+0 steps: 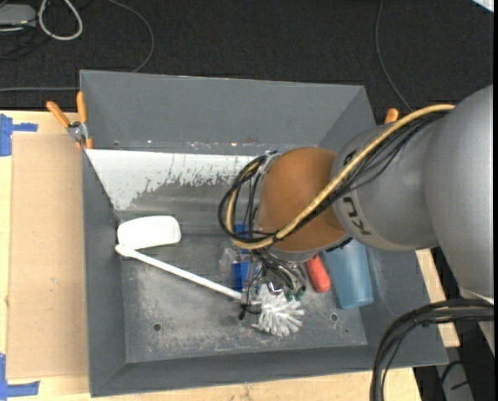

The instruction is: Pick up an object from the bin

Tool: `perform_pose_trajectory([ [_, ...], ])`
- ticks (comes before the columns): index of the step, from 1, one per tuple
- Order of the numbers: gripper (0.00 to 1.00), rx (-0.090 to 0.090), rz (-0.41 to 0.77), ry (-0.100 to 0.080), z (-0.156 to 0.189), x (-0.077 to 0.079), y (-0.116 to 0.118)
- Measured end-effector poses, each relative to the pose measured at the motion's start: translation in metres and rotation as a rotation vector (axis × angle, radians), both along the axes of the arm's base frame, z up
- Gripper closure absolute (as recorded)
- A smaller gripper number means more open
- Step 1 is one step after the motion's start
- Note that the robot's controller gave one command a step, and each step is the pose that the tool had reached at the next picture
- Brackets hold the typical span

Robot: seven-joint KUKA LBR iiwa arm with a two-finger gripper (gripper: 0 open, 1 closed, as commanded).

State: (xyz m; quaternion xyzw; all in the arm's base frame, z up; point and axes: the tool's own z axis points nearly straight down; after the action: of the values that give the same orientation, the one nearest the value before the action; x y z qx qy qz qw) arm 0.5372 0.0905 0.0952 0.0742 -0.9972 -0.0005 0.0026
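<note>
My gripper [251,295] hangs under the arm's orange cover, low over the bin's floor right of the middle. It is directly above the bristle end of a white brush [279,314], whose thin white handle runs up and left across the floor to a broad white oval grip [149,232]. The gripper's tip stands at the spot where the handle meets the bristles; whether it touches the brush is hidden by cables. A small red-orange thing [318,275] lies just to the right of the gripper.
A light blue cylinder [349,274] lies beside the red-orange thing near the bin's right wall. The arm and its cables cover the bin's middle right. Bare floor shows at the front left.
</note>
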Motion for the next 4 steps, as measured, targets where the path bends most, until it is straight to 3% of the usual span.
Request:
perform_pose_trajectory([
  [1,0.0,0.0,-0.103,0.012,-0.021,-0.004,0.025],
  [2,0.0,-0.004,-0.024,-0.001,-0.013,-0.062,-0.06],
  [3,0.0,0.003,-0.298,0.009,-0.026,-0.022,-0.041],
  [4,0.0,0.001,-0.293,0.008,-0.026,-0.029,-0.049],
])
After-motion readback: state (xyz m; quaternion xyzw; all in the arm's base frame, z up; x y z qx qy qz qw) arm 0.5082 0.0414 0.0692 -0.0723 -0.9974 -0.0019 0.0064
